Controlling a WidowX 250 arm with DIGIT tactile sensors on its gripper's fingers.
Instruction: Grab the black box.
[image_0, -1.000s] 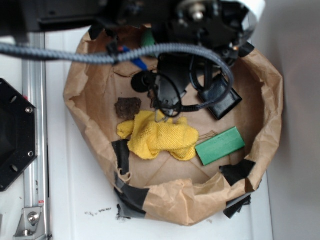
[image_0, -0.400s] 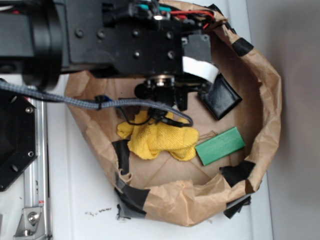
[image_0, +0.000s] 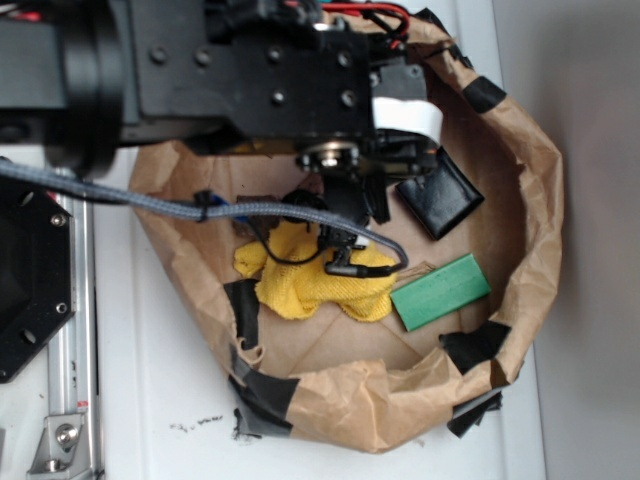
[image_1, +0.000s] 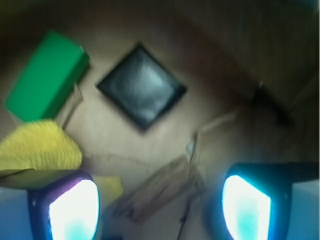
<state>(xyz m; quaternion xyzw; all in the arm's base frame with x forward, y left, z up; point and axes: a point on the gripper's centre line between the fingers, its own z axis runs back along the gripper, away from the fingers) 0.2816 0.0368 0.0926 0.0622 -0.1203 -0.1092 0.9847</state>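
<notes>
Claw (image_1: 160, 205) gapes, seemingly empty, above glossy square black box (image_1: 141, 86) on paper.

Arm (image_0: 200, 70): matte black, boxy housing with round screw heads and a cylindrical joint. Grey braided cable (image_0: 120, 195), thinner black leads, red wires at top. White label (image_0: 408, 117). Fingers (image_1: 75, 210) black-edged, pads glowing pale cyan, blurred.

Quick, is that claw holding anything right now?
Claw: open and empty; the black box lies untouched ahead of it.
</notes>
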